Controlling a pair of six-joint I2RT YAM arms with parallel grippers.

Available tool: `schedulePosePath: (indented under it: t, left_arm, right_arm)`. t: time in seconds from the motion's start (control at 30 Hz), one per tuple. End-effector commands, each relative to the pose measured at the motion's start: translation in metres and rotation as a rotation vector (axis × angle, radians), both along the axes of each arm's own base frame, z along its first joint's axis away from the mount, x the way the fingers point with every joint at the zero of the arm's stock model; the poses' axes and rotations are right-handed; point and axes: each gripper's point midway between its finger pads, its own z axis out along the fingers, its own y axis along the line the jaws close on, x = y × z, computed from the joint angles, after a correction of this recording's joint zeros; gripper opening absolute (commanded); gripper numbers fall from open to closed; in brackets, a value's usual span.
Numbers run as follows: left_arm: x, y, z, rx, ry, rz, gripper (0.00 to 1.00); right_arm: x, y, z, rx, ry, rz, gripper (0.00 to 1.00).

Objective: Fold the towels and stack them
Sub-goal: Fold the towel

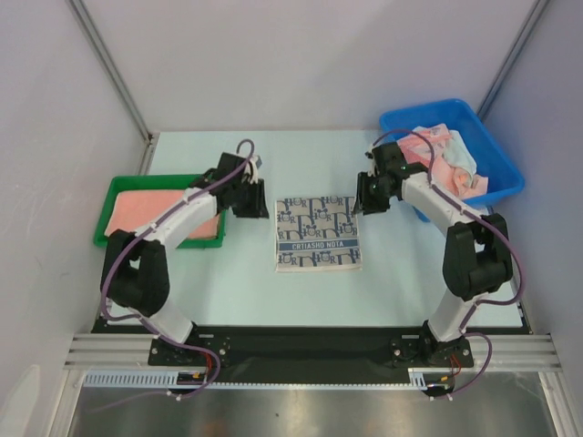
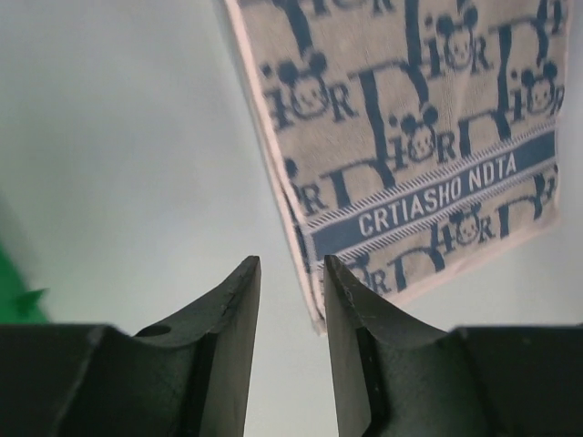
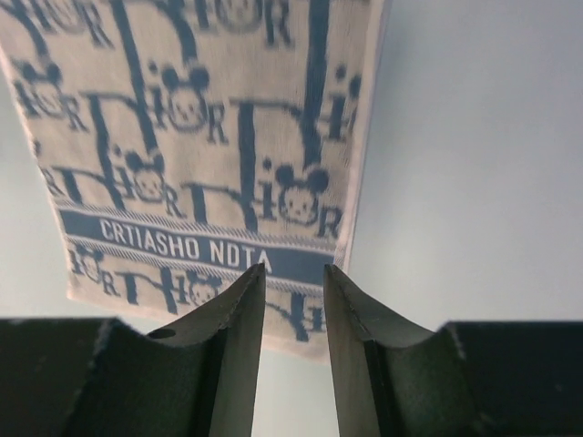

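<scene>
Towel folding: patterned towel (image 1: 318,233) flat mid-frame, both grippers empty

In the top view the navy-and-white patterned towel lies flat on the pale table (image 1: 273,300) at the centre of the frame, its banded strip of lettering toward the bottom. The left gripper (image 1: 252,208) sits just left of the towel's upper left corner. The right gripper (image 1: 368,202) sits just right of its upper right corner.

In the left wrist view, the left gripper (image 2: 291,264) has its fingers parted by a narrow gap with the towel's lower left corner and bare table showing between them. The towel (image 2: 410,137) fills the upper right, its edge running down beside the right-hand finger.

The right wrist view shows the right gripper (image 3: 293,269) likewise slightly parted and holding nothing, its tips over the lower right corner of the towel (image 3: 191,137), which fills the upper left.

At the left of the top view, a salmon-pink towel (image 1: 146,208) lies in the green tray (image 1: 102,218), partly covered by the left arm. At upper right, the blue bin (image 1: 506,182) holds a bunched heap of pink and pale cloths (image 1: 446,157).
</scene>
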Motion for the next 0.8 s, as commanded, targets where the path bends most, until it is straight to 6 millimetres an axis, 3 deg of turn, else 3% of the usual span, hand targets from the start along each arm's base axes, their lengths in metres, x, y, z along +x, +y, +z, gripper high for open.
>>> schedulePosePath:
  t: [0.0,0.13,0.27,0.5,0.6,0.67,0.7,0.73,0.77]
  left_arm:
    - [-0.023,-0.035,-0.025,-0.129,0.073,-0.035,0.39]
    - [-0.032,-0.047,-0.045,-0.128,0.124,-0.034,0.37]
    - [-0.037,-0.050,-0.065,-0.071,0.153,-0.022,0.38]
    - [-0.047,-0.042,-0.105,0.061,0.226,0.010,0.35]
    - [-0.046,-0.039,-0.110,0.089,0.231,0.017,0.27]
    - [-0.048,-0.038,-0.111,0.100,0.239,0.015,0.17]
    - [-0.047,-0.037,-0.111,0.104,0.238,0.019,0.06]
    - [-0.048,-0.036,-0.111,0.109,0.240,0.019,0.00]
    - [-0.048,-0.035,-0.109,0.117,0.237,0.022,0.00]
  right_arm:
    - [-0.016,0.009,-0.025,-0.014,0.044,-0.010,0.37]
    - [-0.043,0.019,-0.045,-0.024,0.078,0.027,0.33]
    - [-0.058,0.025,-0.052,-0.027,0.085,0.052,0.32]
    - [-0.060,0.021,-0.055,-0.039,0.072,0.055,0.33]
    - [-0.058,0.021,-0.055,-0.036,0.066,0.056,0.33]
    - [-0.058,0.021,-0.056,-0.037,0.066,0.052,0.33]
    - [-0.058,0.021,-0.055,-0.038,0.062,0.050,0.33]
    - [-0.058,0.020,-0.055,-0.039,0.062,0.045,0.33]
    - [-0.058,0.019,-0.055,-0.043,0.061,0.039,0.33]
